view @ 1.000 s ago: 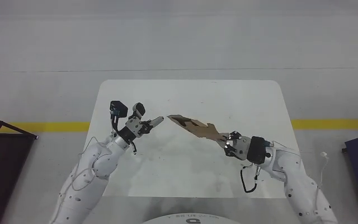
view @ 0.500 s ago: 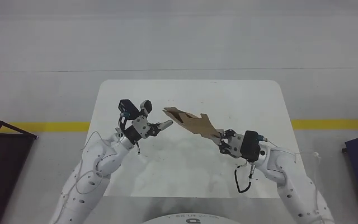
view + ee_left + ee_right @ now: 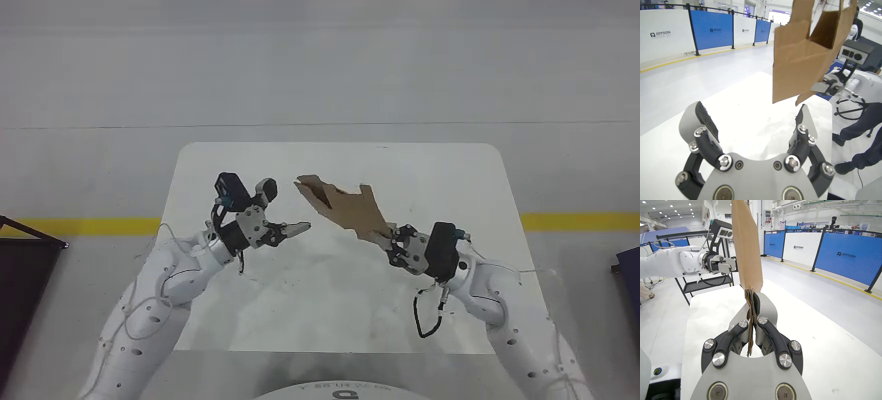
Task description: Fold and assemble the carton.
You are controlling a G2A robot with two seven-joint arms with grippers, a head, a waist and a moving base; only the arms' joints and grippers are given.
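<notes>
Carton [image 3: 345, 207] has swung up, centre frame.
Right claw [image 3: 393, 241] clamped on it; left claw [image 3: 295, 229] apart, lower left (no grip yet).

The left claw [image 3: 751, 108] gapes wide near the carton [image 3: 791, 66].

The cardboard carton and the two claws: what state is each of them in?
carton: partly opened out, lifted clear of the table, one end pinched by the right claw.
right claw: shut on the carton.
left claw: open, holding nothing, just short of the carton's free end.
</notes>
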